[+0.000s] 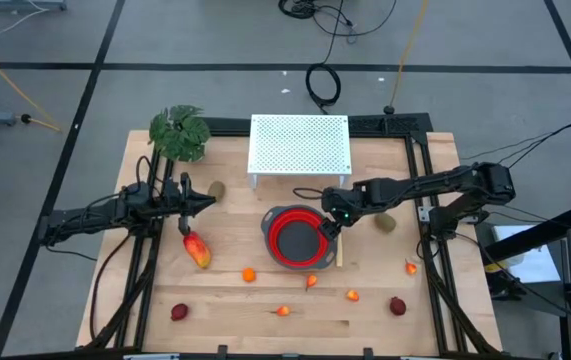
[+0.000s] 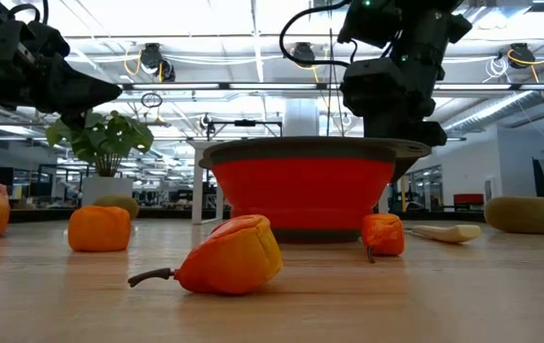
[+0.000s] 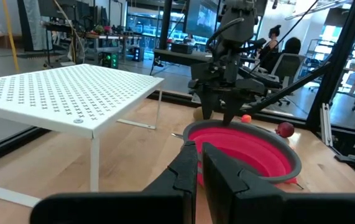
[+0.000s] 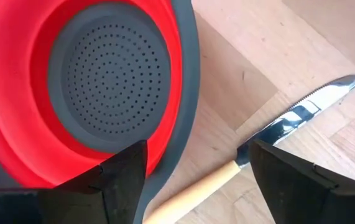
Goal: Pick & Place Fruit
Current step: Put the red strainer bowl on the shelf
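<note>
A red colander bowl (image 1: 295, 238) with a grey rim stands mid-table. Small toy fruits lie around it on the wood: a red-yellow oblong one (image 1: 197, 250), brown oval ones (image 1: 217, 189) (image 1: 386, 222), tiny orange ones (image 1: 249, 274) (image 1: 311, 281) (image 1: 352, 295) and dark-red ones (image 1: 179, 312) (image 1: 397, 306). My right gripper (image 4: 196, 180) is open and slants down over the bowl's right rim (image 4: 186, 93), one finger over the bowl's inside and one over the knife (image 4: 289, 118). It holds nothing. My left gripper (image 3: 199, 168) is shut and level at the table's left, above the oblong fruit.
A white perforated stand (image 1: 300, 145) is at the far middle and a leafy green plant (image 1: 180, 132) at the far left. The knife (image 1: 340, 250) lies on the wood against the bowl's right side. Black frame rails (image 1: 427, 240) run along both table sides.
</note>
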### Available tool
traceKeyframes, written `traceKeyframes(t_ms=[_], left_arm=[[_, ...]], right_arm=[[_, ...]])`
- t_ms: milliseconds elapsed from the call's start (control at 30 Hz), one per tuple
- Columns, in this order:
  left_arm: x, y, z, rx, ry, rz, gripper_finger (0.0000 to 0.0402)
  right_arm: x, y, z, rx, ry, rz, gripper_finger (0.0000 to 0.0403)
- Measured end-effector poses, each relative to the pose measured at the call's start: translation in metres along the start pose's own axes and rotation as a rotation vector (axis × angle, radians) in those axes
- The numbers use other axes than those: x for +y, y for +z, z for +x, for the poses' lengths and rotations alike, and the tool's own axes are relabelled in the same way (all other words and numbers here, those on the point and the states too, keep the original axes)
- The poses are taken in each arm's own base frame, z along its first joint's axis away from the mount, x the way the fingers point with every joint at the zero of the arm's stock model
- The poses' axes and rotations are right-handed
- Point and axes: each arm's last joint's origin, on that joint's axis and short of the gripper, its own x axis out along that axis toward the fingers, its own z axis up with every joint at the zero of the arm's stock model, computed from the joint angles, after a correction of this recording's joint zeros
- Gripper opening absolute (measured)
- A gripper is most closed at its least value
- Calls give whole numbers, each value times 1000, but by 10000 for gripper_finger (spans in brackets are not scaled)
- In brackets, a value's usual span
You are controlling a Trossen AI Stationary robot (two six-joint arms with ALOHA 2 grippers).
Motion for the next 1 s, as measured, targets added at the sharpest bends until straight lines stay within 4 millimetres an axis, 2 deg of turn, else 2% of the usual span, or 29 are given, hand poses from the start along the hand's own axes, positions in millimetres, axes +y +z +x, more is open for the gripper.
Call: traceKeyframes(t_ms=[300, 733, 867, 1000], left_arm=[[0, 0, 0, 0, 0, -14, 24], [0, 1, 0, -12, -3, -70, 24], [-1, 4, 0, -40, -9, -69, 24], [-1, 8, 0, -80, -16, -67, 24]], right_arm=[[4, 3, 0, -37, 42, 1, 235], [5, 4, 15, 0, 41, 4, 184], [4, 3, 20, 15, 26, 6, 153], [4, 3, 20, 16, 25, 6, 105]])
